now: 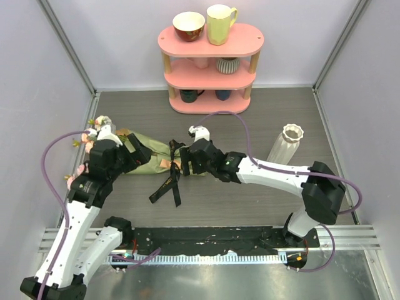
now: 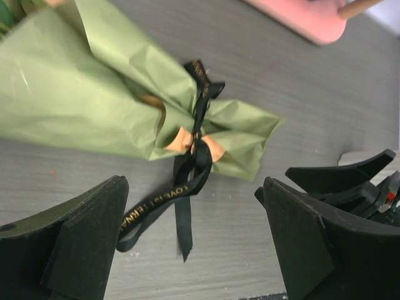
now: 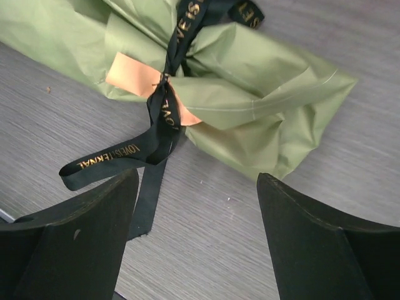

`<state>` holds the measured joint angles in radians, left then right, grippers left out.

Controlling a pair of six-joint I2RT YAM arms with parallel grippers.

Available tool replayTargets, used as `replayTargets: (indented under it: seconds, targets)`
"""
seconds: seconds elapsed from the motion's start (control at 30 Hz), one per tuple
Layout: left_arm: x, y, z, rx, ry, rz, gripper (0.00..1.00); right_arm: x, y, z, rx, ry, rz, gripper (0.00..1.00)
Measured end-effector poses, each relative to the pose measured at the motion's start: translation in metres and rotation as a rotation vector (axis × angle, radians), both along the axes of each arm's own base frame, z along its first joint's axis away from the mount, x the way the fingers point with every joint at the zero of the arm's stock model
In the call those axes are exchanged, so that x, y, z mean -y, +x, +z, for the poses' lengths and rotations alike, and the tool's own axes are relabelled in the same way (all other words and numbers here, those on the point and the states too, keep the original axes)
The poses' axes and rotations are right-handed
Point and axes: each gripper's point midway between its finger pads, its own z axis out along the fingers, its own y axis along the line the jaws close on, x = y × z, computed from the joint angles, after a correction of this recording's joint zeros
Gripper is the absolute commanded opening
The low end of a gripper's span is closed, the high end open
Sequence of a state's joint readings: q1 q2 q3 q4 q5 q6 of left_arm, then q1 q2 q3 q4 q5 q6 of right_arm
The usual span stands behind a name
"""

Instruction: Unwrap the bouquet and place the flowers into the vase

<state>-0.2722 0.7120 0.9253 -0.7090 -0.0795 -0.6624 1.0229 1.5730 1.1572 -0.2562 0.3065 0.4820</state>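
Task barely begun. Bouquet [image 1: 150, 161] lay wrapped, left of centre in top view. Black ribbon [image 1: 173, 178] was knotted round its neck, tails trailing toward frame bottom. Flowers stuck out of paper's left end, partly hidden. None were in vase [image 1: 289, 142], which stood upright right of centre, well apart.

Left gripper [image 1: 132, 153] hung over wrap, jaws spread, grasping nothing. Right gripper [image 1: 187, 161] sat by knot, likewise released.

Remaining: untie, unwrap, move stems.

Bare table [image 1: 250, 200] lay between bouquet and vase. Pink shelf [image 1: 209, 75] stood upper centre. Wall ran close at left.
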Motion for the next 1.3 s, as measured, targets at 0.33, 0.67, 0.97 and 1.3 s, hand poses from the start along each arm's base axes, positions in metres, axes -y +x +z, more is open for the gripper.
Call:
replayTargets:
  seconds: [0.33, 0.67, 0.97, 1.3]
  targets:
    - [0.039, 0.000, -0.101, -0.285, -0.133, -0.092, 0.71, -0.035, -0.007, -0.040, -0.145, 0.170, 0.009, 0.35]
    - [0.065, -0.007, -0.170, -0.474, -0.089, -0.183, 0.77, -0.040, -0.018, -0.074, -0.316, 0.280, 0.038, 0.40]
    - [0.083, -0.016, -0.194, -0.509, 0.019, -0.253, 0.78, -0.015, -0.041, -0.101, -0.389, 0.247, 0.039, 0.42]
    - [0.080, -0.027, -0.216, -0.550, 0.100, -0.254, 0.38, -0.014, -0.040, -0.086, -0.379, 0.292, 0.058, 0.42]
